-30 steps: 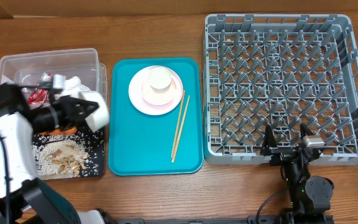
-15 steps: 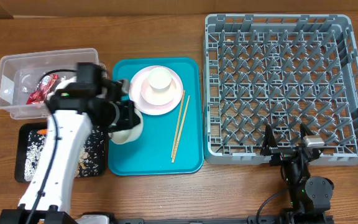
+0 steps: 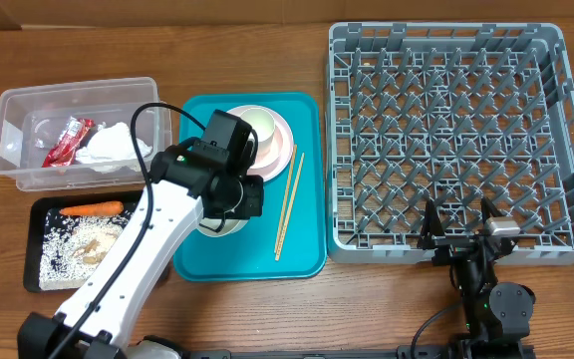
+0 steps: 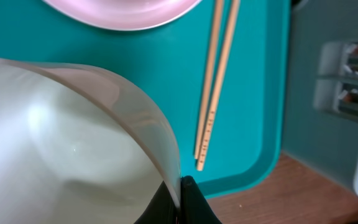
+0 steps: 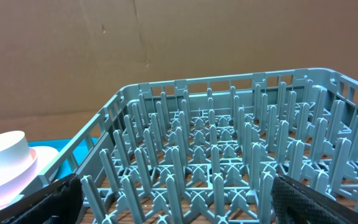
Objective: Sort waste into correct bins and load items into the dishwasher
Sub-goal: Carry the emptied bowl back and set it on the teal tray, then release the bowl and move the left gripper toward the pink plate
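While left gripper (image 4: 180, 200) clamps a white bowl (image 4: 73, 143) by the rim over the tray (image 4: 253, 93), right gripper (image 3: 458, 231) sits wide open, empty, by the rack (image 3: 446, 130).

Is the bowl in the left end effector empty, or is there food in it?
Empty, as far as shown: the left wrist view looks into the white bowl, and its visible inside is bare and smooth.

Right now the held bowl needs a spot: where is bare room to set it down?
The grey dish rack is wholly bare. On the teal tray, a strip is free between the chopsticks and the right rim. Its far end is crowded by the pink plate.
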